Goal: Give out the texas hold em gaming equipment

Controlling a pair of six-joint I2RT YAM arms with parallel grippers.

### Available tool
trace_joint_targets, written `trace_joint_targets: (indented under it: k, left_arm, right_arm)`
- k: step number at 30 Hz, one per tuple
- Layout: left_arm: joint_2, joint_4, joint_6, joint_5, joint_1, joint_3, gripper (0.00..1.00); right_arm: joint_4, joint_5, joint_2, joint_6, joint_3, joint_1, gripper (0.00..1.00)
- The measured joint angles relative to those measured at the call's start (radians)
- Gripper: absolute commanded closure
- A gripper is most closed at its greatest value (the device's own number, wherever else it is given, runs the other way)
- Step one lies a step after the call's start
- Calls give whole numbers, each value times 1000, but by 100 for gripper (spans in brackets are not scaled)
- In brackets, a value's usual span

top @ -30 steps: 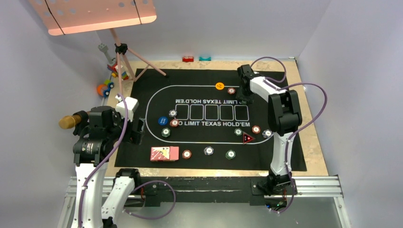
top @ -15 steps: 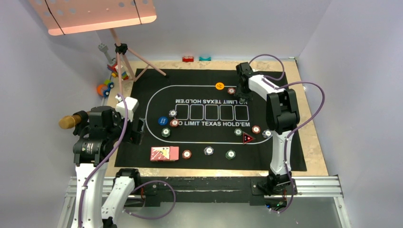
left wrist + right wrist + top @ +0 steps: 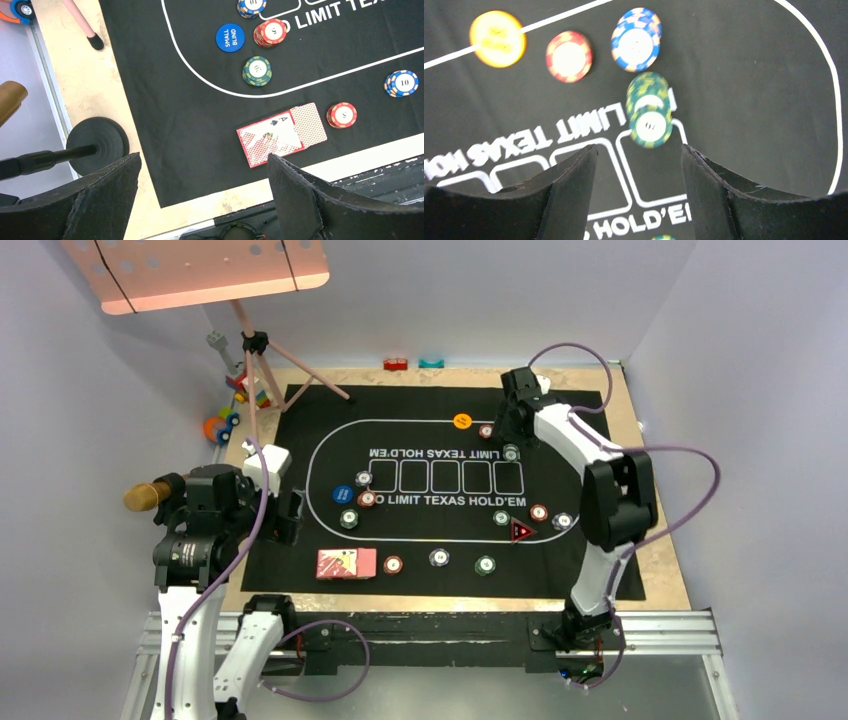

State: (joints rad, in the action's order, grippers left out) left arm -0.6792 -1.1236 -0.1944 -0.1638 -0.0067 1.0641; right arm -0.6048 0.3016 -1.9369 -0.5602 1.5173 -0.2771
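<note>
**Poker gear laid out across the black mat**

Poker mat [image 3: 440, 490] covers most of my counter [image 3: 660, 540]. My right jaws [image 3: 639, 165] stand spread and empty above a toppled green chip stack [image 3: 649, 112] at the far end, just beside a blue chip stack [image 3: 636, 39], a red chip [image 3: 569, 56] and the orange button [image 3: 497, 31]. My left jaws [image 3: 205, 190] hang spread wide near the left edge, over red-backed cards [image 3: 280, 132]. The blue small-blind button [image 3: 230, 37] sits further in.
</note>
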Motion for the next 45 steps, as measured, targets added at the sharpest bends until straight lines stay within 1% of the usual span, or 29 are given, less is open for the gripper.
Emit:
trace_joint_targets:
  k: [3,5,8,13,18,22,24,34,41,45]
  left_arm:
    - [1,0,0,0,0,0,0]
    - [1,0,0,0,0,0,0]
    - [1,0,0,0,0,0,0]
    - [1,0,0,0,0,0,0]
    - [1,0,0,0,0,0,0]
    - [1,0,0,0,0,0,0]
    - [1,0,0,0,0,0,0]
    - [1,0,0,0,0,0,0]
    - [0,0,0,0,0,0,0]
    - [0,0,0,0,0,0,0]
  right_arm:
    - [2,16,135,-2,-62,-58,34]
    - [14,24,235,-5,-115,-124,34]
    - [27,27,340,-8,-194,-232,34]
    - [14,24,425,-35,-370,-431,28]
    - [-47,19,523,-95,-576,-540,25]
    - [-80,5,613,-139,-675,-577,25]
    - [-83,-8,628,-156,-704,-591,26]
    - [-48,-69,562,-201,-752,-640,29]
    - [-17,-84,512,-212,-782,-646,39]
    - [-9,-84,511,-217,-784,-646,51]
